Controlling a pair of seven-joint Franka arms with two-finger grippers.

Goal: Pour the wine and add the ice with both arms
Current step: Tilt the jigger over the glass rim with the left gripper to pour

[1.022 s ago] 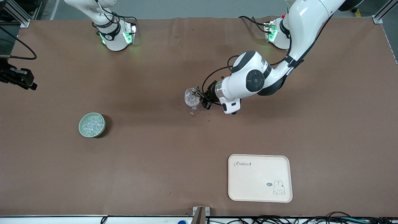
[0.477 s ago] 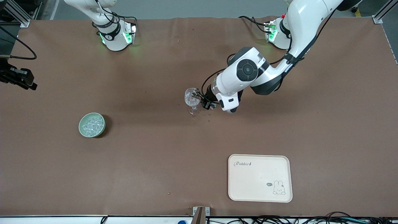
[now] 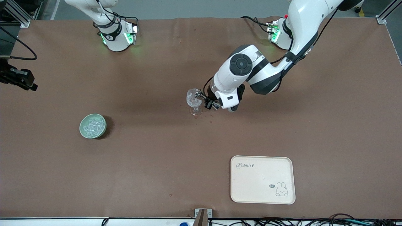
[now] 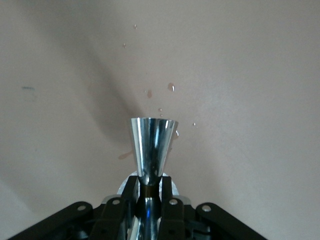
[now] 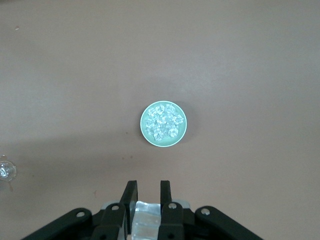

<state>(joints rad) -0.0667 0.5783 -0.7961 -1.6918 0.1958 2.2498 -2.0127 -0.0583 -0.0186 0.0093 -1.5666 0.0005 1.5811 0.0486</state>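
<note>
A clear stemmed glass (image 3: pixel 193 99) stands mid-table. My left gripper (image 3: pixel 203 99) is beside its bowl, shut on the waist of a silver jigger (image 4: pixel 152 145) that is tipped toward the glass rim. Reddish drops (image 4: pixel 171 87) of wine dot the table by the glass. A pale green bowl (image 3: pixel 82 130) of ice (image 3: pixel 93 125) sits toward the right arm's end. In the right wrist view my right gripper (image 5: pixel 148 184) hangs high over the table, shut on one ice cube (image 5: pixel 146 217), with the bowl (image 5: pixel 142 125) and its ice (image 5: pixel 163 122) below.
A cream tray (image 3: pixel 262 180) with a rabbit drawing lies near the front edge, toward the left arm's end. The black device with a cable (image 3: pixel 17 78) is my right gripper, high over the table at the right arm's end. Both arm bases stand along the back edge.
The left arm's wrist and forearm have swung up and toward its base while the gripper and jigger stayed by the glass. The right arm has not moved.
</note>
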